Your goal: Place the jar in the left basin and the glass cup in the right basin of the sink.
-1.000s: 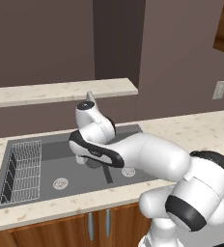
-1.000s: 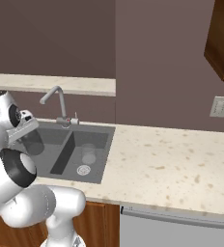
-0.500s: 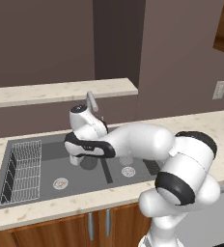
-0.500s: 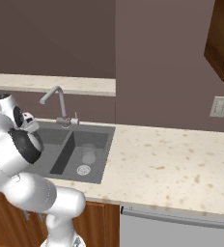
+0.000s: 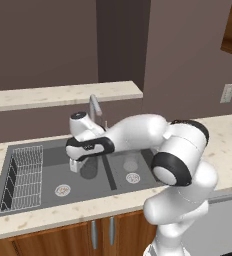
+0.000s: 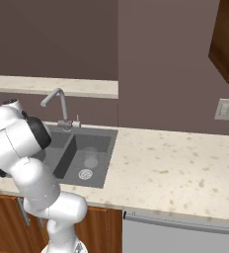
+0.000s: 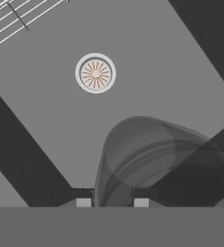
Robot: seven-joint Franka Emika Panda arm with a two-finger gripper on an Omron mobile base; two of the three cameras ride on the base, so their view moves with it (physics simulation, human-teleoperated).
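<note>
Smoky grey glass marks the jar [image 5: 88,168], pinched at its top between the fingers of the gripper [image 7: 112,202] and hanging over the left basin [image 5: 48,176] of the sink [image 6: 94,138], close to the centre divider [image 5: 108,172]. A wire rack [image 5: 24,174] lies along that basin's left end, with its round steel drain [image 7: 95,73] on the floor beside the jar. The clear glass cup [image 6: 90,157] stands in the right basin [image 6: 97,174], near its own drain [image 6: 85,174]. A curved steel tap [image 6: 57,105] rises at the sink's back edge on the speckled bench [image 6: 175,173]
</note>
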